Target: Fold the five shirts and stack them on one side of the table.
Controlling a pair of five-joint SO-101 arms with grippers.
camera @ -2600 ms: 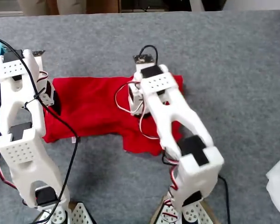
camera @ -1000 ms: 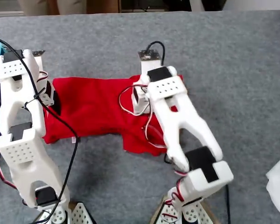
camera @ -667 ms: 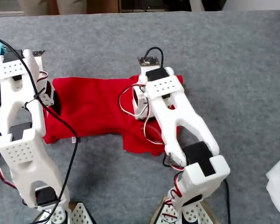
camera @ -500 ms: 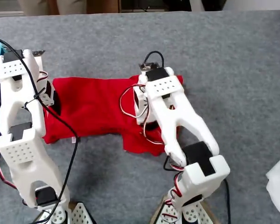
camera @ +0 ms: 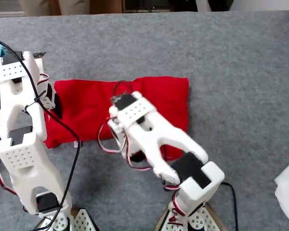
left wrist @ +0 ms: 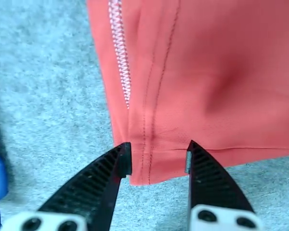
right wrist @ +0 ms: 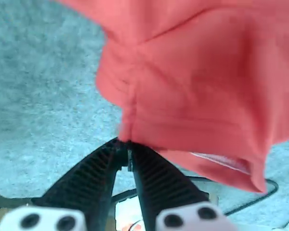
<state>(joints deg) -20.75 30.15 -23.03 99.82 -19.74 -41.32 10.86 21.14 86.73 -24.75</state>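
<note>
Right gripper [right wrist: 127,147] sits nearer its base now, clamped on the red shirt [camera: 91,108]; left gripper [left wrist: 156,156] gapes astride its corner, gripping nothing; first fold looks unfinished.

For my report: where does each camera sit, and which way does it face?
High view: above the table, looking down on both arms and the red shirt.
Left wrist view: on that wrist, facing shirt hem inside the open left gripper.
Right wrist view: likewise, facing the right gripper shut on the shirt.
Shared: the shirt.
</note>
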